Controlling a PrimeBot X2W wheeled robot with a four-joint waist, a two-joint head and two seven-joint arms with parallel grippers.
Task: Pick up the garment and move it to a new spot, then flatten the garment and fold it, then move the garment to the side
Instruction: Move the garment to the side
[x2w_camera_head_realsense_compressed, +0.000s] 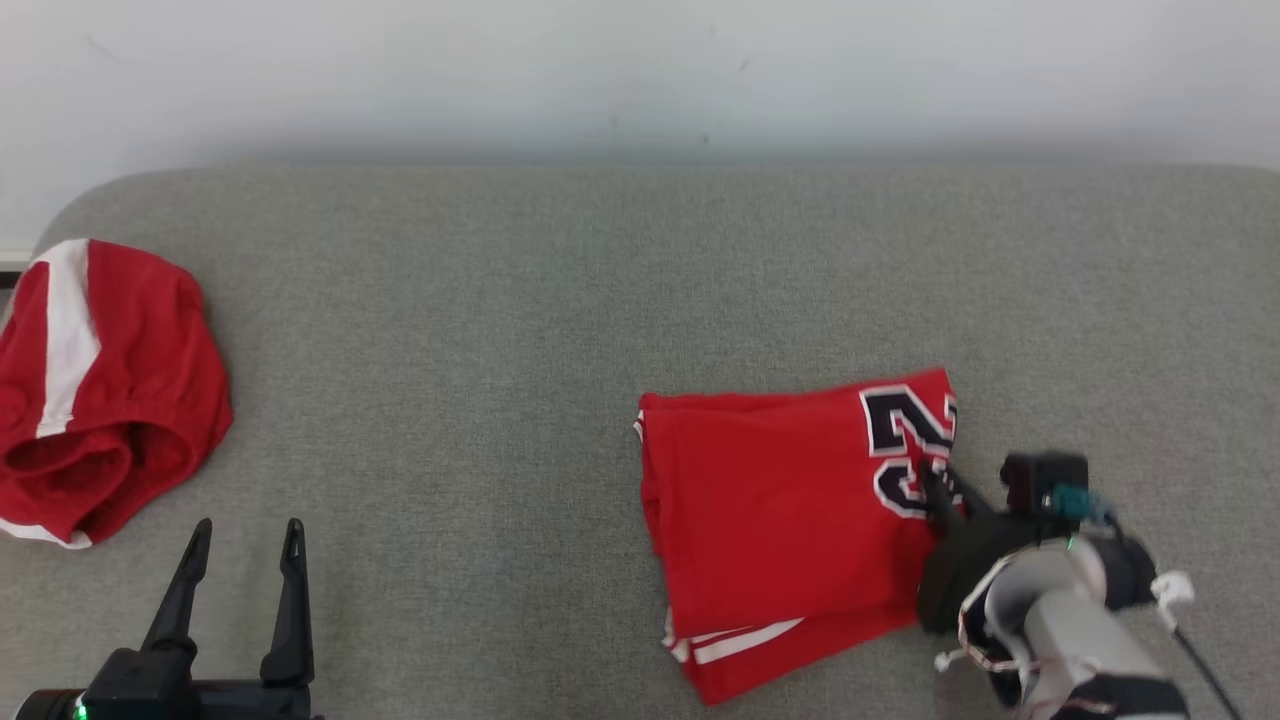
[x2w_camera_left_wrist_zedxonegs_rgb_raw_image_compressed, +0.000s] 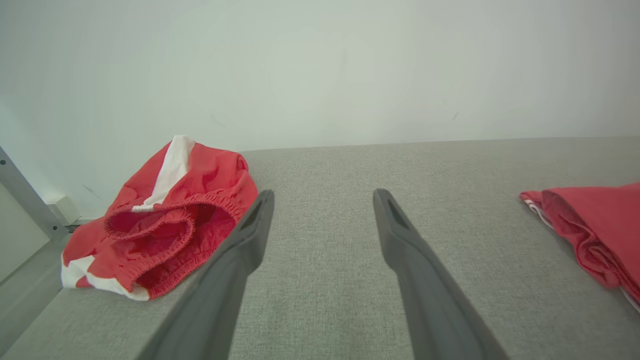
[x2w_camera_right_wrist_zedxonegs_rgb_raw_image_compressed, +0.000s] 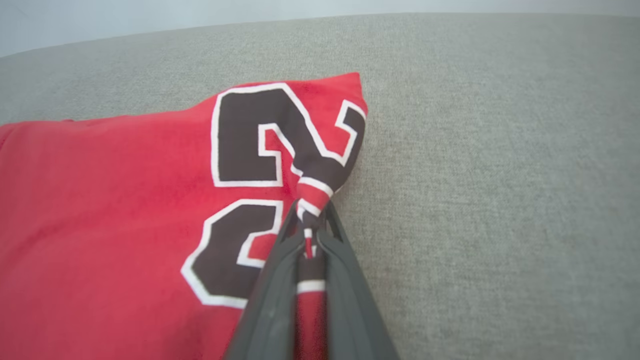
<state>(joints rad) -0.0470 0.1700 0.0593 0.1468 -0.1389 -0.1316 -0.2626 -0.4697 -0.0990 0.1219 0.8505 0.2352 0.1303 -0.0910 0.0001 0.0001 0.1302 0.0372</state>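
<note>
At the near right of the grey padded surface (x2w_camera_head_realsense_compressed: 600, 300): the folded red garment (x2w_camera_head_realsense_compressed: 790, 520) lies flat; its number print sits toward the far right corner; white-striped lower layers show at its near edge
Right gripper (x2w_camera_head_realsense_compressed: 938, 485): clenched on the garment's right edge, just at the printed number; the right wrist view has cloth bunched between the two fingers and drawn up into a small ridge
Left gripper (x2w_camera_head_realsense_compressed: 240, 555): released, fingers spread wide, hovering at the near left over bare surface; well apart from the garment; grasping nothing
Crumpled red shorts (x2w_camera_head_realsense_compressed: 100, 390): heaped at the left edge of the surface, well apart from the folded garment
Step in hand: judging by the tidy fold, the last one, shifting the garment to the side
Risk, unfolding: the pinch takes one point on one edge; how many layers it holds I cannot tell; if only the top ones, a lift or pull would peel them away and open the fold
Risk, bunching: the surface is a coarse weave; a low drag could hold back the bottom layers while the top slides, skewing the stack
Risk, slip: the bite sits close to the hem; a quick tug could draw the cloth out of the fingers
Risk, crowding: a long move leftward would bring the garment against the crumpled red shorts
</note>
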